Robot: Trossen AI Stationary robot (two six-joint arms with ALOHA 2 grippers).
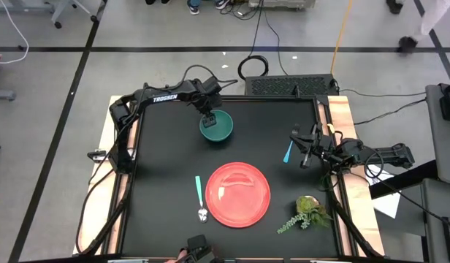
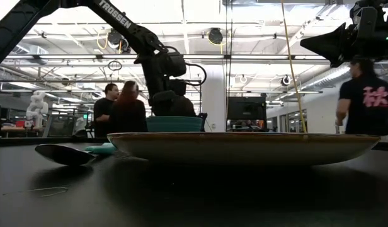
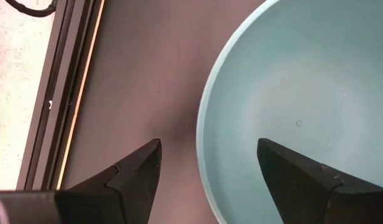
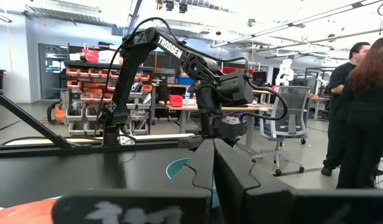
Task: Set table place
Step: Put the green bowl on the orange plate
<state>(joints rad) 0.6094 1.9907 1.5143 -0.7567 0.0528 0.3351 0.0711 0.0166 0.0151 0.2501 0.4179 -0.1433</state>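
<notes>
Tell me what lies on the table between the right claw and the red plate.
In the high view, a small teal utensil lies on the black table between the right claw and the red plate, close beside the claw; the stretch is otherwise bare.

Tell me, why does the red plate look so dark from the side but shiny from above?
In the low view the red plate is backlit by the bright room behind, so it reads dark; in the high view ceiling lights leave pale glare on it; in the left wrist view the green bowl looks washed out.

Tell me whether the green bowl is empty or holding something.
Empty: the left wrist view shows the green bowl with a bare inside, the left gripper open astride its rim.
</notes>
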